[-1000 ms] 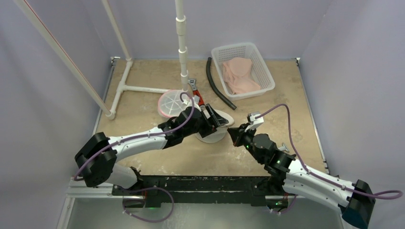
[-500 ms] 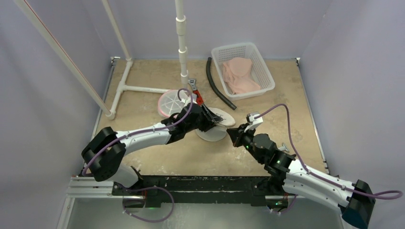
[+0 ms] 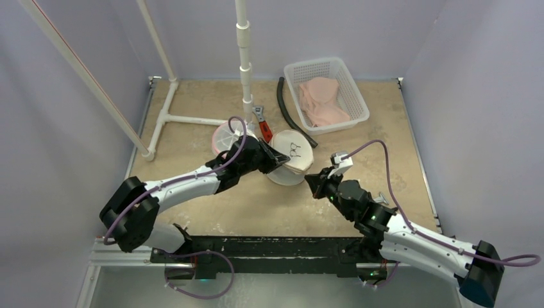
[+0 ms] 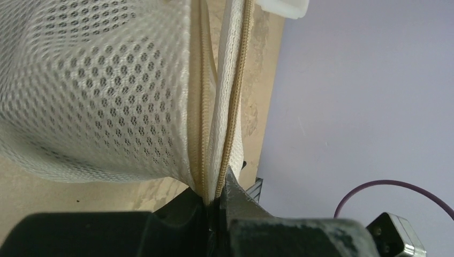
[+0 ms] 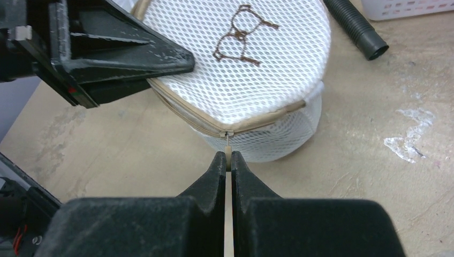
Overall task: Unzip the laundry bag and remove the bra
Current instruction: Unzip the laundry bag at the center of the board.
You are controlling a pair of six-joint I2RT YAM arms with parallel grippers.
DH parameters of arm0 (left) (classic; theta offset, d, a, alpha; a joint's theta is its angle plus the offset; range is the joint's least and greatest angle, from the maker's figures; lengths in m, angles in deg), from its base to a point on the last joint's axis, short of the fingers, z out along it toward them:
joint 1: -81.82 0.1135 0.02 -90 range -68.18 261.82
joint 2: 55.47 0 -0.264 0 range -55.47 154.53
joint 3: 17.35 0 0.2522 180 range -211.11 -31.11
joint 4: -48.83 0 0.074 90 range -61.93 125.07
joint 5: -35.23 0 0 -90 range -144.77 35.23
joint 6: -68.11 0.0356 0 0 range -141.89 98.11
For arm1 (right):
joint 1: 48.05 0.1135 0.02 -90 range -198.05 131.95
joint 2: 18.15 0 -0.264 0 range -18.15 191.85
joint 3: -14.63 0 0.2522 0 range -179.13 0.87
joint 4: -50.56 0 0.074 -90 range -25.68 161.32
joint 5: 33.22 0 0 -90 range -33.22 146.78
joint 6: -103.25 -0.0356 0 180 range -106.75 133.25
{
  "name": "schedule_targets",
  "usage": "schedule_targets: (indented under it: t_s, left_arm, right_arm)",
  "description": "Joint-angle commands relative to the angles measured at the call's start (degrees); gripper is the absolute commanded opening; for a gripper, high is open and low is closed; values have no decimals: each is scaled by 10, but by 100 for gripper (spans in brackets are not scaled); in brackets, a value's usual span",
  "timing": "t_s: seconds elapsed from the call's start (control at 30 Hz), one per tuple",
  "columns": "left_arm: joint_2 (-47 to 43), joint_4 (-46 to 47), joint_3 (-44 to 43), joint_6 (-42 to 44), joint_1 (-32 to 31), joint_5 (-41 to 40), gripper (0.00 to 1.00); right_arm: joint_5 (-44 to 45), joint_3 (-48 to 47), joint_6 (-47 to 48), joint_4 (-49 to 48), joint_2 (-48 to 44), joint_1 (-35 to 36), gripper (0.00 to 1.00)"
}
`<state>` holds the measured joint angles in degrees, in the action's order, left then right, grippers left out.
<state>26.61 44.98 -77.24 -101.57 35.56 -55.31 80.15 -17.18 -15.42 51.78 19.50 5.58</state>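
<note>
Sandy, scuffed tabletop (image 3: 385,141) carries the work, enclosed by plain lilac walls. Near its middle sits the laundry bag (image 3: 292,160), a round drum of white open-weave mesh with a brown spectacles motif stitched on its top panel, which stands tilted up toward the left arm. No bra shows through the mesh in any view; it is presumed to be inside. A tan zipper (image 5: 257,119) follows the rim of the top panel, and its slider faces the right arm, with the small zipper pull (image 5: 227,142) hanging from it. The right gripper (image 5: 228,156) is pressed together on that pull, with the bag lying directly ahead of it and the zipper track running crosswise to its fingers, left and right around the rim. The coming stroke is therefore judged to be a sideways sweep along the curve rather than a straight pull back. The left gripper (image 4: 214,195) pinches the bag's rim at the zipper tape a short way along from the pull, where two tooth rows run apart, suggesting that stretch is already open; how far cannot be told. Beyond the bag lie a red-handled wrench (image 3: 262,126), a black ribbed hose (image 3: 292,119), a pink-rimmed mesh disc (image 3: 223,136), white PVC pipework (image 3: 244,64) and a white slotted basket (image 3: 359,96) holding peach garments (image 3: 324,99).
</note>
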Motion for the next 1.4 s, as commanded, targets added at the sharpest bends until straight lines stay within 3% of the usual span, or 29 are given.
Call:
schedule_targets:
  t_s: [0.0,1.0,1.37]
  left_arm:
    - [-40,27,17,26,30,24,0]
    - [-74,39,41,115,80,156,0]
    - [-84,6,30,173,120,235,0]
  right_arm:
    - [42,-27,-21,26,7,2,0]
    - [163,-59,-111,115,72,2,0]
    - [160,-58,-98,109,58,1,0]
